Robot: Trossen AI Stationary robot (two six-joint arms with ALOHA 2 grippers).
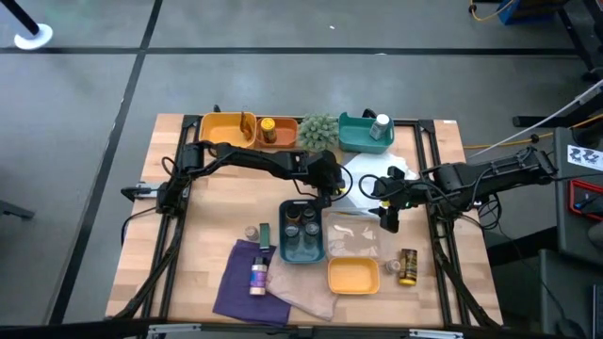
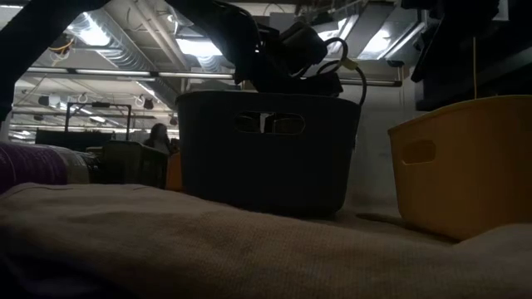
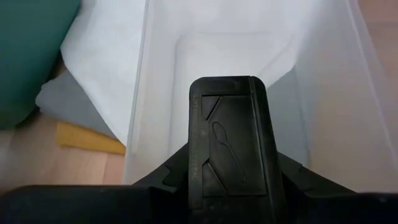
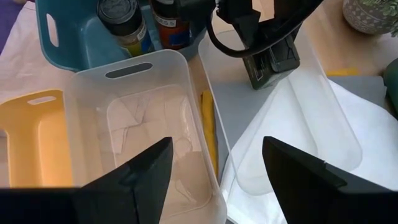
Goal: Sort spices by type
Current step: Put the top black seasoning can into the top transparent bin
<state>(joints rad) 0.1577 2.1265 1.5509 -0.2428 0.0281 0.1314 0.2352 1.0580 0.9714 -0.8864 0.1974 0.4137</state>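
Spice jars stand in the blue bin (image 1: 303,231) (image 4: 121,18). One jar stands in the orange tray (image 1: 268,128), a white bottle (image 1: 381,124) in the teal tray, one jar lies on the purple cloth (image 1: 256,278), and another (image 1: 407,266) lies by the yellow tray. My left gripper (image 1: 330,188) (image 4: 255,78) is part open and slants down at the end of a flat clear lid (image 4: 298,137) just beyond the blue bin. My right gripper (image 4: 214,180) (image 1: 388,212) hangs open above the clear bin (image 4: 149,124) and holds nothing. My left gripper's part-open fingers (image 3: 227,143) slant down over the near end of the clear lid (image 3: 249,56), which lies on a white sheet. The fingers themselves hide their tips, so I cannot tell whether they touch the lid.
A yellow tray (image 1: 226,129), a green spiky plant (image 1: 318,130) and a teal tray (image 1: 358,137) line the far edge. A small yellow tray (image 1: 353,275) and a beige cloth (image 1: 301,292) lie near the front. One jar stands left of the blue bin.
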